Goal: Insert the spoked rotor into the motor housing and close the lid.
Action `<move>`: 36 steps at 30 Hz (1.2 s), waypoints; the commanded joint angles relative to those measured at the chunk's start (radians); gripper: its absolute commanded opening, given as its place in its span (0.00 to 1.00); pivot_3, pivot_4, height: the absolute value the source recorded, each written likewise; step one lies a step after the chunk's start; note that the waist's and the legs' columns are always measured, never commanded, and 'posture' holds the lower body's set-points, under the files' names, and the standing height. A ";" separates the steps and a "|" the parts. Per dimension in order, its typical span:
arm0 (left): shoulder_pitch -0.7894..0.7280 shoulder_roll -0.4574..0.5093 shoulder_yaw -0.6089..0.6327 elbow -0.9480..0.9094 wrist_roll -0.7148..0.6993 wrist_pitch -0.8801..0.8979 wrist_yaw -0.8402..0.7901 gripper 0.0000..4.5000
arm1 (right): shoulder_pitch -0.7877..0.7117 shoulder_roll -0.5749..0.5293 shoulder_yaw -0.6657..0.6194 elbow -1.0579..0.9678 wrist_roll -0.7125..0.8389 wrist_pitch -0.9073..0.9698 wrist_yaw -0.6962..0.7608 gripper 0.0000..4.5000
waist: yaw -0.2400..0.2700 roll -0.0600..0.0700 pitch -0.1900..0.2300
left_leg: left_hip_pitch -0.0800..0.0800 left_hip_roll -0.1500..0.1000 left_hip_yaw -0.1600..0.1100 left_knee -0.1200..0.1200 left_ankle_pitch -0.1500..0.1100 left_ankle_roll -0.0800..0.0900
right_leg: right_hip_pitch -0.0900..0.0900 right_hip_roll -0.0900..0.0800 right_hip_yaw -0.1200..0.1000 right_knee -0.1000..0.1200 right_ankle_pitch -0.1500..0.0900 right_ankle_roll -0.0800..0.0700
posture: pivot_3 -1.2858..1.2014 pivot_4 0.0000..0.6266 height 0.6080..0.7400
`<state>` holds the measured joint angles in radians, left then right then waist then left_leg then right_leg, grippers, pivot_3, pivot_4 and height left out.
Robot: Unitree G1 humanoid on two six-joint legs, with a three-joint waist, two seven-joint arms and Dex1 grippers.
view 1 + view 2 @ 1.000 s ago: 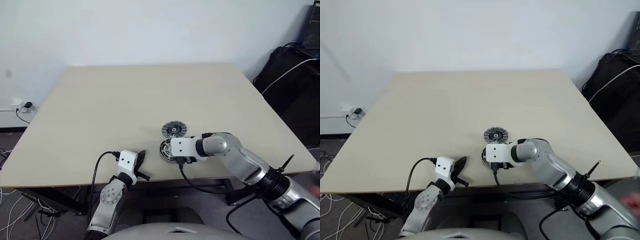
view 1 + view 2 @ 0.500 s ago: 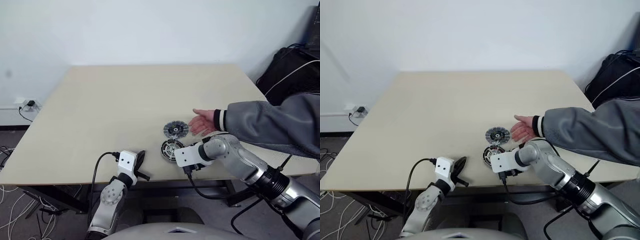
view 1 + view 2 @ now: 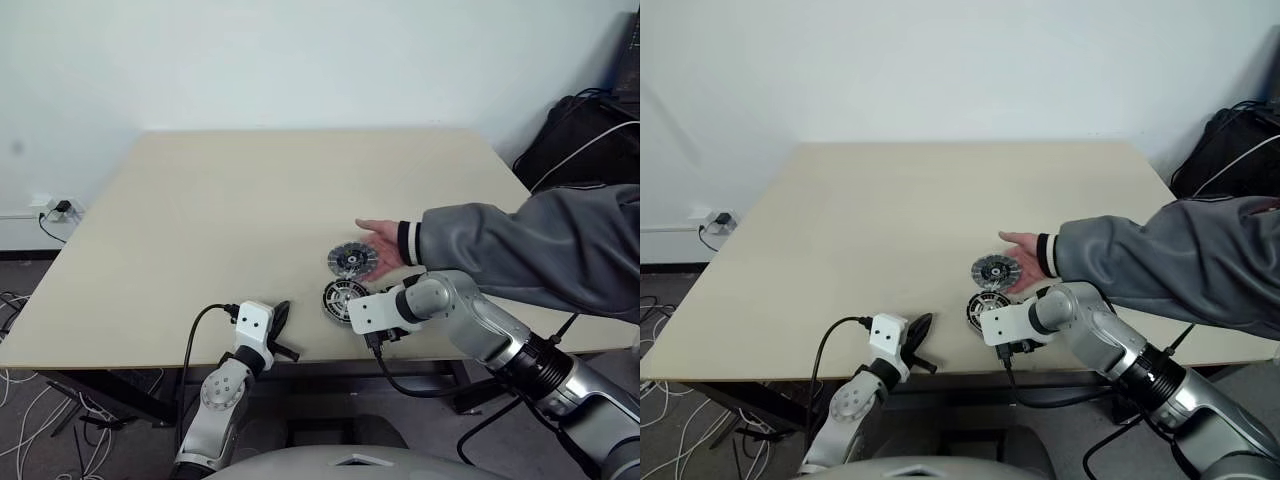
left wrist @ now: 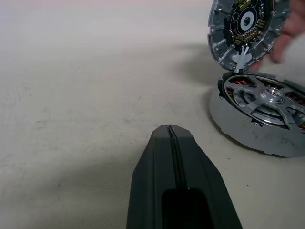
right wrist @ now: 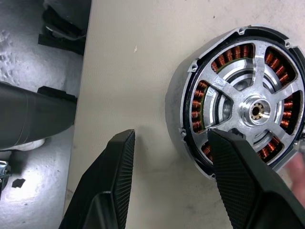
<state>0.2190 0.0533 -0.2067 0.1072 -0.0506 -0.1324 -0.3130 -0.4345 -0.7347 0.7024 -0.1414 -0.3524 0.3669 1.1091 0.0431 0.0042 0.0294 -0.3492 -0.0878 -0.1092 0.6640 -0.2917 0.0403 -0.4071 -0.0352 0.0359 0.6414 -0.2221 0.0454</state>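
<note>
Copper windings ring motor housing [image 5: 243, 102], spoked rotor [image 5: 257, 107] seated, left claw [image 4: 174, 143] pinched, right claw [image 5: 169, 143] wide

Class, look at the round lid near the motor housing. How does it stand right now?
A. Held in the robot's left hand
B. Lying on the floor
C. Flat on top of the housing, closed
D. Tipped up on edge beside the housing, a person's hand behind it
D: the lid stands tilted on edge next to the open housing, with a person's hand just behind it.
</note>
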 commanded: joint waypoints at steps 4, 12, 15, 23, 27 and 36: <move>-0.007 0.000 -0.003 -0.022 -0.002 -0.005 -0.005 0.00 | -0.009 0.027 -0.027 0.022 -0.026 -0.018 -0.001 0.57 | 0.000 0.000 0.000 | 0.001 0.000 0.000 0.000 0.000 0.000 | 0.001 0.000 0.000 0.000 0.000 0.000 | 0.52 0.00 1.00; -0.007 0.001 -0.001 -0.024 -0.003 -0.004 -0.005 0.00 | -0.007 0.039 -0.039 0.027 -0.035 -0.024 0.004 0.57 | 0.001 -0.001 -0.001 | 0.001 0.000 0.000 0.000 0.000 0.000 | 0.001 0.000 0.000 0.000 0.000 0.000 | 0.52 0.00 1.00; -0.008 0.001 -0.001 -0.024 -0.003 -0.003 -0.005 0.00 | -0.008 0.040 -0.042 0.028 -0.037 -0.026 0.004 0.57 | 0.003 -0.001 -0.001 | 0.001 0.000 0.000 0.000 0.000 0.000 | 0.001 0.000 0.000 0.000 0.000 0.000 | 0.52 0.00 1.00; -0.013 -0.002 -0.001 -0.022 -0.004 -0.002 -0.004 0.00 | -0.012 0.041 -0.047 0.034 -0.042 -0.033 0.006 0.57 | 0.003 -0.001 -0.001 | 0.001 0.000 0.000 0.000 0.000 0.000 | 0.001 0.000 0.000 0.000 0.000 0.000 | 0.52 0.00 1.00; -0.015 -0.003 0.000 -0.019 -0.004 -0.003 -0.003 0.00 | -0.015 0.043 -0.048 0.033 -0.043 -0.033 0.006 0.57 | 0.003 -0.001 -0.001 | 0.001 0.000 0.000 0.000 0.000 0.000 | 0.001 0.000 0.000 0.000 0.000 0.000 | 0.52 0.00 1.00; -0.014 -0.002 0.001 -0.021 -0.004 -0.006 -0.003 0.00 | -0.021 0.050 -0.046 0.027 -0.047 -0.035 0.006 0.57 | 0.003 -0.001 -0.001 | 0.001 0.000 0.000 0.000 0.000 0.000 | 0.001 0.000 0.000 0.000 0.000 0.000 | 0.52 0.00 1.00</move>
<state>0.2178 0.0532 -0.2061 0.1072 -0.0506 -0.1316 -0.3151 -0.4362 -0.6901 0.6834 -0.1038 -0.3862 0.3359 1.1113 0.0465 0.0031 0.0284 -0.3483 -0.0881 -0.1092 0.6644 -0.2918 0.0403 -0.4061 -0.0354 0.0358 0.6417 -0.2221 0.0452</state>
